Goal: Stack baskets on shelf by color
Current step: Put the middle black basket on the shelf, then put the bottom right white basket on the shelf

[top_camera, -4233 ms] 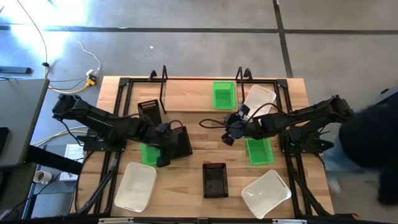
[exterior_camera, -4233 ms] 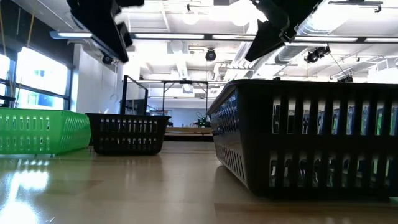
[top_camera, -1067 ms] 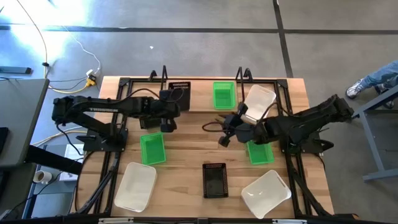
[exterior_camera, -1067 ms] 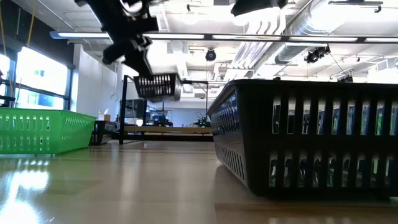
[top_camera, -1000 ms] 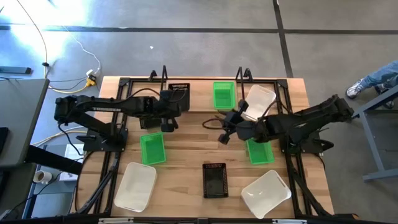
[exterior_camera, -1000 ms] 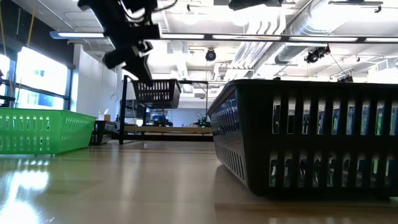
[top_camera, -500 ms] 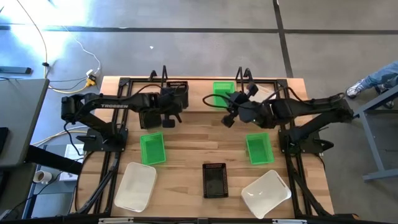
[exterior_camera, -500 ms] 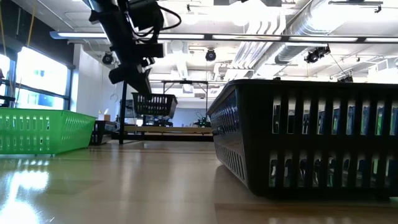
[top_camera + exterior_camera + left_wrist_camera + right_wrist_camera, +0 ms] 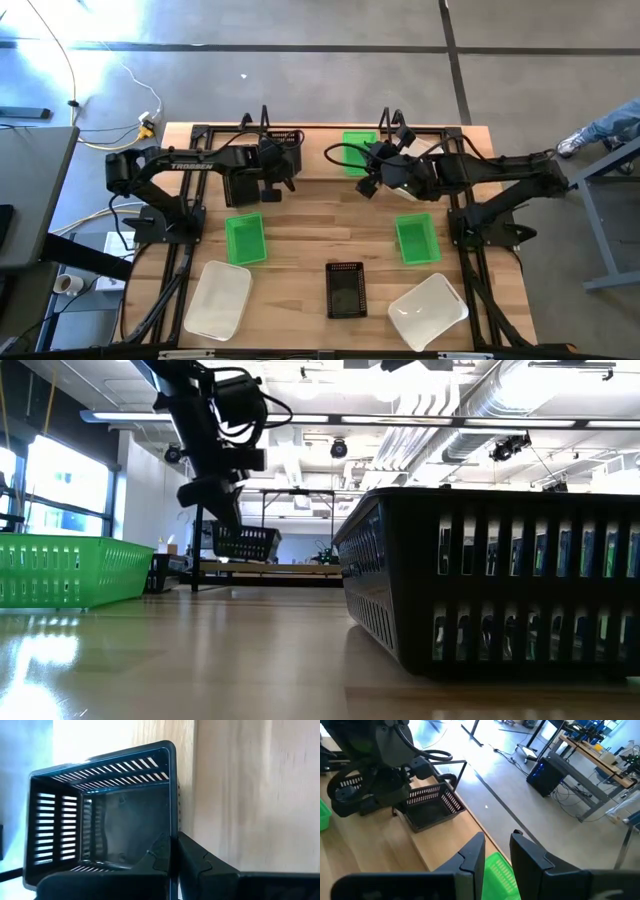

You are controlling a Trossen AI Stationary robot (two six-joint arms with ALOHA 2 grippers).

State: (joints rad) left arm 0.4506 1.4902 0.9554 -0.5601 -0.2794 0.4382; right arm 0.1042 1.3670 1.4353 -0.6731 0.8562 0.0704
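My left gripper (image 9: 276, 168) is shut on a black perforated basket (image 9: 287, 150) at the left end of the shelf (image 9: 322, 152), whose black wire uprights stand at the table's far edge. In the low view the basket (image 9: 245, 542) hangs tilted, low over the shelf's wooden base; I cannot tell whether it touches. My right gripper (image 9: 497, 852) is open and hovers over a green basket (image 9: 357, 148) that sits on its bottom at the right end of the shelf. The green basket (image 9: 496, 870) shows between and below the right fingers. My left gripper pinches the black basket's near end wall at its rim (image 9: 174, 827), with one finger (image 9: 160, 856) inside the basket and the other (image 9: 194, 857) outside. The fingers come from above, pointing down. The basket hangs tilted below them, over the shelf base.
On the table stand two green baskets (image 9: 245, 238) (image 9: 417, 238), a black basket (image 9: 345, 288) that fills the low view's right (image 9: 490, 580), and two white baskets (image 9: 218, 298) (image 9: 428, 310) near the front. My right arm covers the shelf's right part. Free wood lies mid-table.
My left gripper has carried the black basket toward the table's far edge, from the open table in front of the shelf to just over its base at the left end. My right gripper has swung from the table's middle toward the far edge, ending over the green basket on the shelf.
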